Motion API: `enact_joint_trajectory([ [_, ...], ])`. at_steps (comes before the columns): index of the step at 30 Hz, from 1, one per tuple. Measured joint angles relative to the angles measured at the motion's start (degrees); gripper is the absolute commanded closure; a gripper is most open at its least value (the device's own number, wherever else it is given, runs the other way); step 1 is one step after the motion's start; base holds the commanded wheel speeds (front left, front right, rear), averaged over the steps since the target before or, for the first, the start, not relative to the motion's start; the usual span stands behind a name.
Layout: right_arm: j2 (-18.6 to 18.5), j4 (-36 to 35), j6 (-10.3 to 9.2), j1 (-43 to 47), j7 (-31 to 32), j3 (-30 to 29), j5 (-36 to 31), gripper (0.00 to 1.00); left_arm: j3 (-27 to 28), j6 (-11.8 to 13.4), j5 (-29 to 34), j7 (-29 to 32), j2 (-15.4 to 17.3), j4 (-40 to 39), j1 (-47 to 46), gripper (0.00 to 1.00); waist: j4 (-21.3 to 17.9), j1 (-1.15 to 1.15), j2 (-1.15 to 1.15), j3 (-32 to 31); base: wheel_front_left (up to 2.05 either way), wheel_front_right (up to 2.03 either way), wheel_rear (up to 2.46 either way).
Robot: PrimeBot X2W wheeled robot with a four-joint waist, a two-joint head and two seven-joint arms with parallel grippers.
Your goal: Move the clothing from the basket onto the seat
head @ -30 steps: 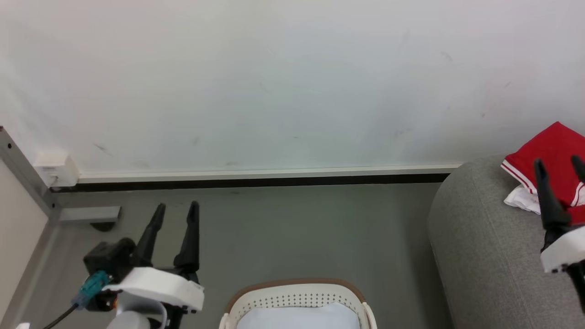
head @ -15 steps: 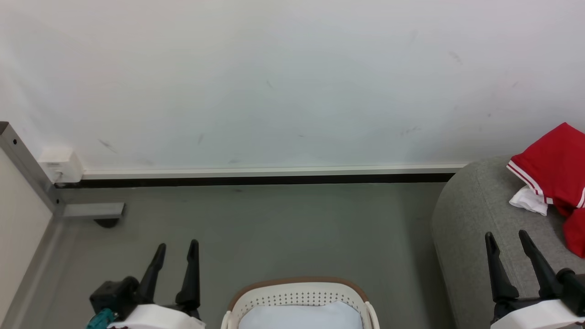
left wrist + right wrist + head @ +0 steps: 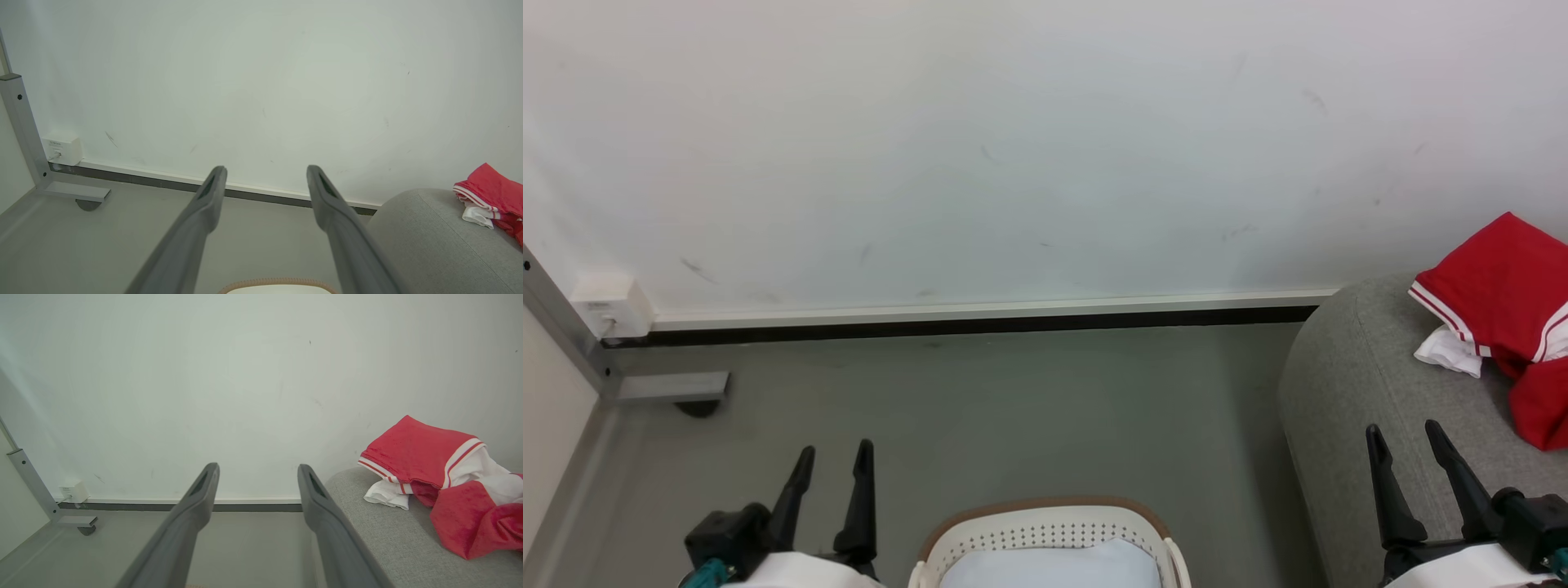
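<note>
The red and white clothing [image 3: 1507,306] lies crumpled on the grey seat [image 3: 1347,408] at the right; it also shows as clothing [image 3: 445,473] on the seat [image 3: 380,535] and as clothing [image 3: 490,196] on the seat [image 3: 429,232]. The off-white basket [image 3: 1045,531] with a brown rim stands at the bottom centre, a pale blue-white liner [image 3: 1049,570] inside it. My left gripper [image 3: 835,456] stands open and empty left of the basket. My right gripper [image 3: 1403,433] stands open and empty over the seat's near end, short of the clothing.
A white wall [image 3: 1013,147] with a dark skirting strip runs across the back. A grey metal frame leg [image 3: 670,385] and a white socket box [image 3: 605,302] sit at the far left. Grey floor [image 3: 1013,416] lies between basket and wall.
My right gripper has drawn back down from over the clothing to the seat's near end, empty. My left gripper has dropped lower in view. The camera shifted slightly.
</note>
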Motion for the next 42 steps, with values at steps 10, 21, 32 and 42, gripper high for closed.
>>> enact_joint_trajectory([
  [10,0.41,-0.16,0.0,-0.11,0.0,-0.24,-0.22,0.0,1.2,-0.73,1.43,0.0,-0.52,0.82,-0.09,0.0,-0.08,0.0,0.0,-0.04,0.0,0.0,0.0],
  [21,1.47,2.34,0.01,2.11,0.56,0.38,0.02,1.0,1.08,-0.96,1.2,0.3,-1.03,3.97,2.0,1.0,0.08,0.0,0.0,0.02,0.0,0.0,0.0],
  [32,2.47,1.66,0.01,2.31,3.65,-1.52,10.09,1.0,2.41,-0.97,-9.71,3.57,-1.07,3.3,2.11,1.0,0.23,0.0,0.0,0.23,0.0,0.0,0.0],
  [42,2.97,0.9,0.01,2.3,6.1,-3.12,18.38,1.0,3.13,-1.01,-18.66,6.03,-1.07,2.14,2.1,1.0,0.37,0.0,0.0,0.41,0.0,0.0,0.0],
])
